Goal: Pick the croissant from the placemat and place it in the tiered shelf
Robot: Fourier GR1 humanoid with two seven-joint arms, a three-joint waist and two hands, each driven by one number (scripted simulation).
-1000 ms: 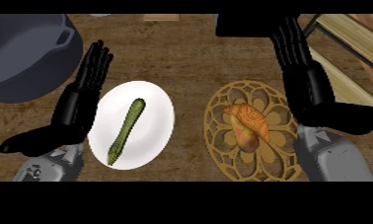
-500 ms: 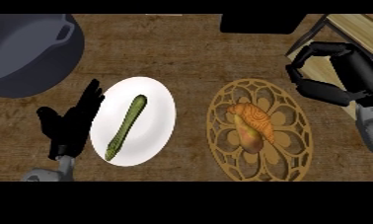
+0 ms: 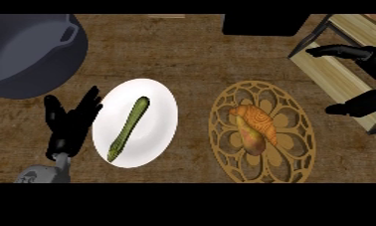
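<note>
Croissant (image 3: 258, 119): lies on the round lattice placemat (image 3: 301, 146), right of centre on the wooden counter (image 3: 191, 56); touches a yellow-brown fruit (image 3: 252, 144) just below it on the same mat. Untouched by either hand.

Tiered shelf (image 3: 334, 73): stands at the upper right corner, pale wooden boards in a black frame, well apart from the croissant.

Right hand (image 3: 357, 106): shows at the right edge, over the shelf boards; only partly in view. The fingers extend leftward above, the thumb sits lower, with a wide gap between; holds nothing.

Left hand (image 3: 70, 125): rests at the lower left, fingers spread and pointing up, just beside the white plate (image 3: 158, 105); holds nothing.

Plate: carries a long green vegetable (image 3: 129, 129), laid diagonally.

Dark grey pot (image 3: 33, 56): occupies the upper left corner.
</note>
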